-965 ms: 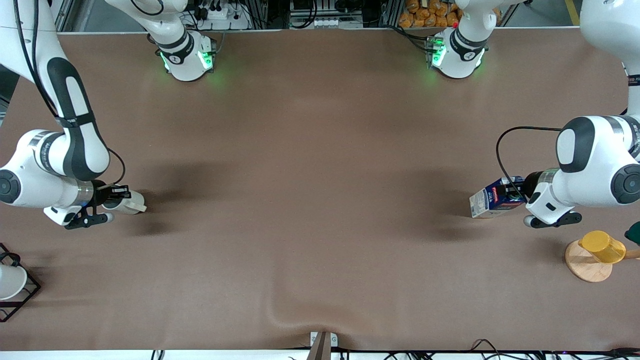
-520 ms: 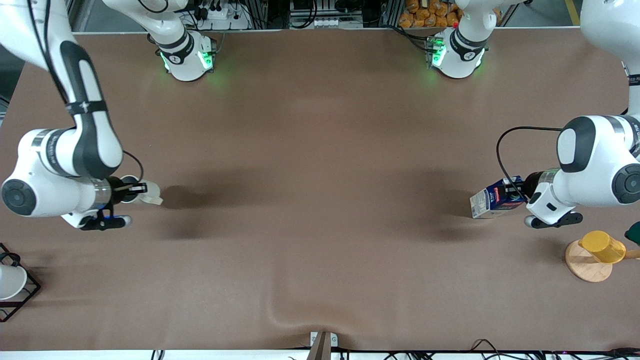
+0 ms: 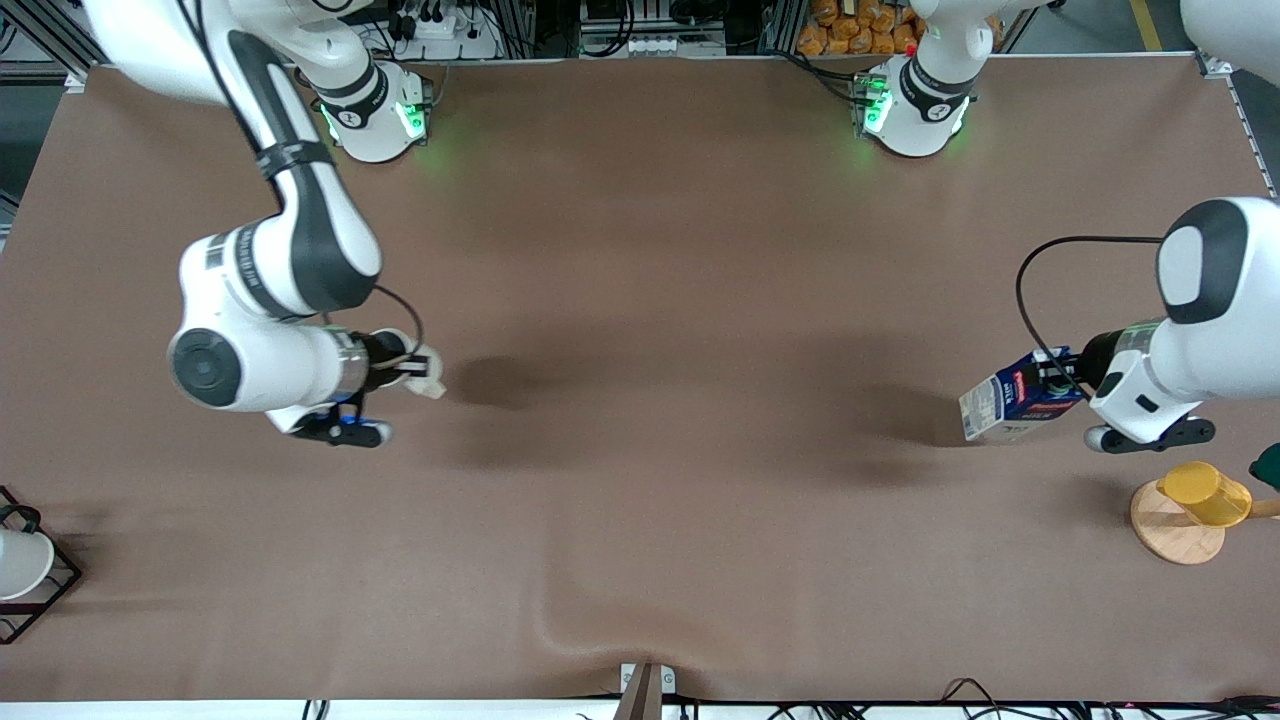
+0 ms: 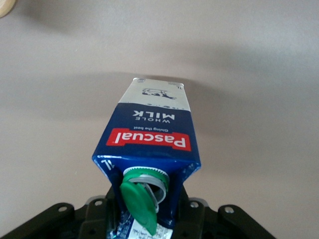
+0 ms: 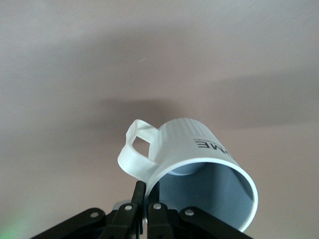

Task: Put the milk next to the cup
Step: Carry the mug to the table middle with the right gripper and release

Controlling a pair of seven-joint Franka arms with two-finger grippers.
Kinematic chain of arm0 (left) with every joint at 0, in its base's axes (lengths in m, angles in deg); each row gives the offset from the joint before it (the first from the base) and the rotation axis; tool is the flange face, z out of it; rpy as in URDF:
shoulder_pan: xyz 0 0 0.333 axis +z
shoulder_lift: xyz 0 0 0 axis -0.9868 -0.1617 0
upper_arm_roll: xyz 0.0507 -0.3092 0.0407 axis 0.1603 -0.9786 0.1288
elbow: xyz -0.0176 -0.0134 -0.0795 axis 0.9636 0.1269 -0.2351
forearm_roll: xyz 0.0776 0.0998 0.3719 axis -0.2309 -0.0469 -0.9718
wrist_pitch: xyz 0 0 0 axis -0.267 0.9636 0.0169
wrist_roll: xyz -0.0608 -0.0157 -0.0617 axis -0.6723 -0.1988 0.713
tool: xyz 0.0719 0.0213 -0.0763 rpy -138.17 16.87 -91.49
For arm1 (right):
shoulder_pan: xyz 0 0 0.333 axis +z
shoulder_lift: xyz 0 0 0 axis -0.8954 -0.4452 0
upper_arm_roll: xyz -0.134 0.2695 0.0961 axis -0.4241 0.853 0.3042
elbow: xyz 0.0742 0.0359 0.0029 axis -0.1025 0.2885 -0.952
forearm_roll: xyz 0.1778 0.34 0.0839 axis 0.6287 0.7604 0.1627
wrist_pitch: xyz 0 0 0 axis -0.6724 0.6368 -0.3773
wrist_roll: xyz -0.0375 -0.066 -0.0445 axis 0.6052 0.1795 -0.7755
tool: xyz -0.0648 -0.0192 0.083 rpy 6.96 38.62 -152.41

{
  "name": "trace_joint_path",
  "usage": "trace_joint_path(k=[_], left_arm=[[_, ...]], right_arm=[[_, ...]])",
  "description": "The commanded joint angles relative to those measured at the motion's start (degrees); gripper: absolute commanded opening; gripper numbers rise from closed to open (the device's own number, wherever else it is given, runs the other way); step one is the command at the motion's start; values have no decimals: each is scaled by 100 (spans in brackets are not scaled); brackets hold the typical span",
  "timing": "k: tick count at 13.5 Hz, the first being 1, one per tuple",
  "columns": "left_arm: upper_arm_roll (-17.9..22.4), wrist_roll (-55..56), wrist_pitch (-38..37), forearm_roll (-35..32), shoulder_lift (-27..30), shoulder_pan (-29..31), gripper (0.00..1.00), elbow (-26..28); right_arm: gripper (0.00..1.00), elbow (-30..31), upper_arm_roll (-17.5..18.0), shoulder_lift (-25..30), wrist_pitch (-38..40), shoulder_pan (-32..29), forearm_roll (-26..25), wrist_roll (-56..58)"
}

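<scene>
The milk (image 3: 1015, 405), a dark blue carton with a red label and a green cap, is tilted over the table at the left arm's end. My left gripper (image 3: 1058, 385) is shut on its gable top. In the left wrist view the milk (image 4: 149, 134) points away from the left gripper (image 4: 144, 221), with its cap flipped open. The off-white cup (image 3: 425, 378) hangs tipped over the table toward the right arm's end. My right gripper (image 3: 400, 366) is shut on its rim. In the right wrist view the right gripper (image 5: 145, 191) pinches the wall of the cup (image 5: 199, 149) beside the handle.
A yellow cup (image 3: 1203, 493) lies on a round wooden stand (image 3: 1165, 535) at the left arm's end, nearer to the front camera than the milk. A white cup (image 3: 18, 562) sits in a black wire rack (image 3: 55, 590) at the right arm's end. The table cover lies flat at the front edge.
The right arm has carried the cup from its end of the table toward the middle. The left gripper has tightened on the milk and moved it slightly toward the left arm's end.
</scene>
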Motion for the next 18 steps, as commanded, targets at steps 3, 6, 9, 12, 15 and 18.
trace_joint_path(k=[3,6,9,12,15,18], left_arm=[[-40,-46,-835,97,58,-15,0,-522],[-58,-46,-853,97,146,-42,0,-531],[-49,-46,-862,325,287,-33,0,-531],[-58,-28,-984,317,331,-68,0,-540],[-146,-19,-1073,387,340,-86,0,-557],[-155,-19,-1073,387,331,-103,0,-680]], right_arm=[[0,-124,-50,-63,-372,867,254,-1537],[0,-124,-59,-185,-838,1376,500,-2222],[0,-124,-59,-492,-1496,1955,474,-3520],[0,-124,-68,-704,-1911,2186,438,-4771],[0,-142,-67,-836,-2139,2221,474,-5447],[0,-151,-59,-889,-2228,2362,71,-5224]])
